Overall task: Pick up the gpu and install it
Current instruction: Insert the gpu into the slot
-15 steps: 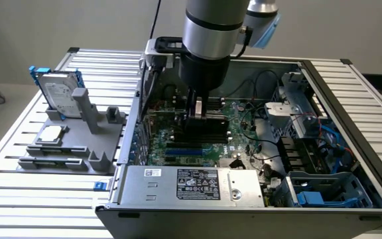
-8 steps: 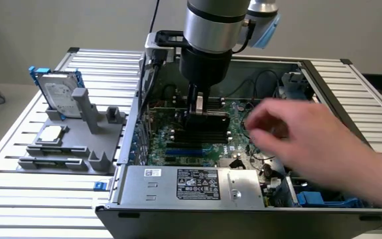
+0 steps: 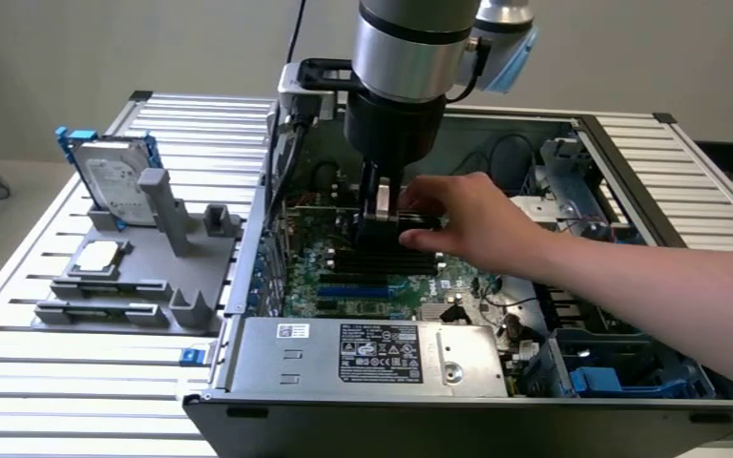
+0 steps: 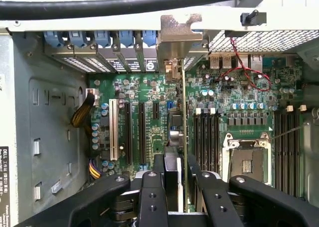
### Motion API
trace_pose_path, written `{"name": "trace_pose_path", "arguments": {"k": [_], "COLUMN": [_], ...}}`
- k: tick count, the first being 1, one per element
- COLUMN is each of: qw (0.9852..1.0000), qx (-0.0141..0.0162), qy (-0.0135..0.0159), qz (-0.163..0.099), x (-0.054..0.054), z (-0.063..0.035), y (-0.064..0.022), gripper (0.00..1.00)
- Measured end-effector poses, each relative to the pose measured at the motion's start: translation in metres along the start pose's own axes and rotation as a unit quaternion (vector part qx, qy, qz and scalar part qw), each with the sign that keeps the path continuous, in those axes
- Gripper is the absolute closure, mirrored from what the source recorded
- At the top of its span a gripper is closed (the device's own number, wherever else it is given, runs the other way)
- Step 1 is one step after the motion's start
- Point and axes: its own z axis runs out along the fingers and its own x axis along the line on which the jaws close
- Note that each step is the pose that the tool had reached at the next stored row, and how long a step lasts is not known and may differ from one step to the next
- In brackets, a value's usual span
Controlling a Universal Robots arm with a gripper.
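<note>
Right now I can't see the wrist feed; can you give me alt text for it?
The hand grips the gpu edge-on, standing upright over the green motherboard inside the open computer case, its silver bracket at the rear slot openings. An empty processor socket sits beside the card, and a black cable crosses above.

one gpu (image 4: 182, 112), one hard drive (image 3: 115, 187), perhaps one processor (image 3: 99, 254)
</note>
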Motion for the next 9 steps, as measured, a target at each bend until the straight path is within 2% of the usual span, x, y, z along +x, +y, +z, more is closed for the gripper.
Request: {"name": "trace_pose_path", "arguments": {"k": [8, 9], "qw": [1.0, 1.0], "qx": [0.0, 0.0], "qy": [-0.0001, 0.0], "qz": [0.0, 0.0], "x": [0.0009, 0.001], "z": [0.0, 0.0], "y": [0.0, 0.0], "gripper": [0.71, 0.64]}}
